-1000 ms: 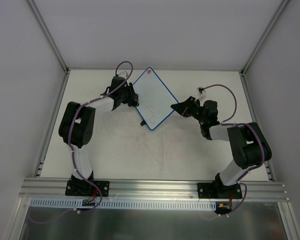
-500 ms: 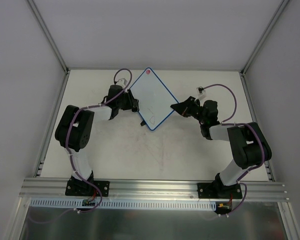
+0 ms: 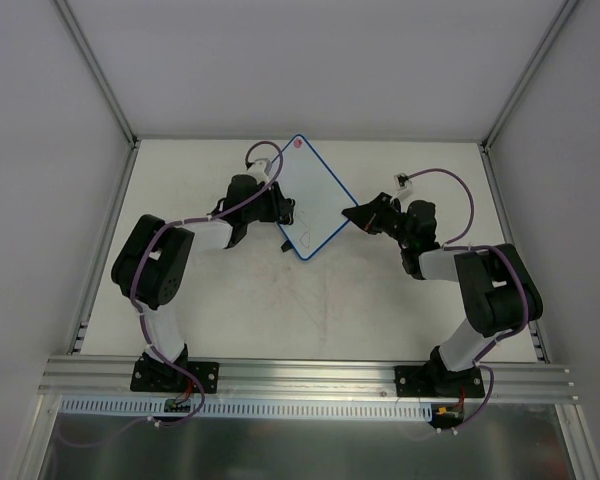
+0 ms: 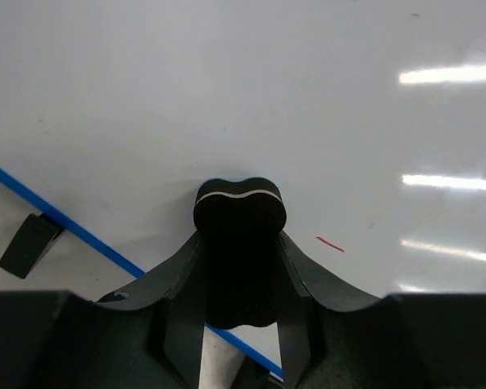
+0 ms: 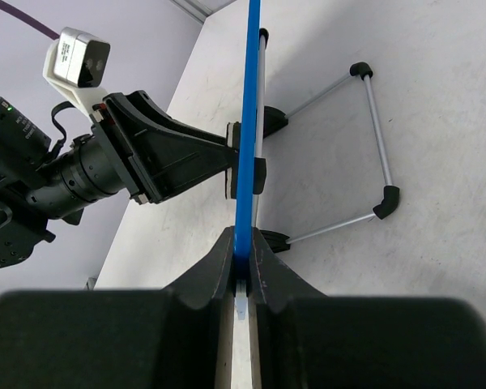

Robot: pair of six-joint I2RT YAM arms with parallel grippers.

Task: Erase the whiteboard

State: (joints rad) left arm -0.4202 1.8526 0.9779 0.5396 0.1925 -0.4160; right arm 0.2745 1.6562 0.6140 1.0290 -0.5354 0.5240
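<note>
Room: grey walls (image 3: 40,150) on three sides, aluminium posts (image 3: 95,70) in the far corners, aluminium rail (image 3: 310,375) along the near edge.
Surface: off-white table (image 3: 330,310), scuffed around the middle.
Counts: 2 arms, 2 grippers, 1 whiteboard, 1 eraser, 1 wire stand, 1 short red mark seen on the board.
Whiteboard (image 3: 315,195): far centre of the table, turned corner-on like a diamond, with the pink-red dot (image 3: 298,145) at its far corner. Tilted up off the table.
Left gripper (image 3: 277,210): over the board's left part, jaws closed onto the black eraser (image 4: 240,212). The eraser's front end sits against the white face.
Red mark (image 4: 330,244): just right of the eraser in the left wrist view, not touching it.
Right gripper (image 3: 352,216): jaws pinched onto the board's blue frame at the right corner; the right wrist view sees the board edge-on.
Wire stand (image 5: 377,121): on the board's back side, black-tipped legs on the table.
Black tab (image 4: 28,243): on the table just outside the board's near-left edge.
Edges: the board's far corner is near the table's far edge; both side edges are well apart from it.
Room to move: scuffed tabletop runs from the board's near corner to the arm bases.
</note>
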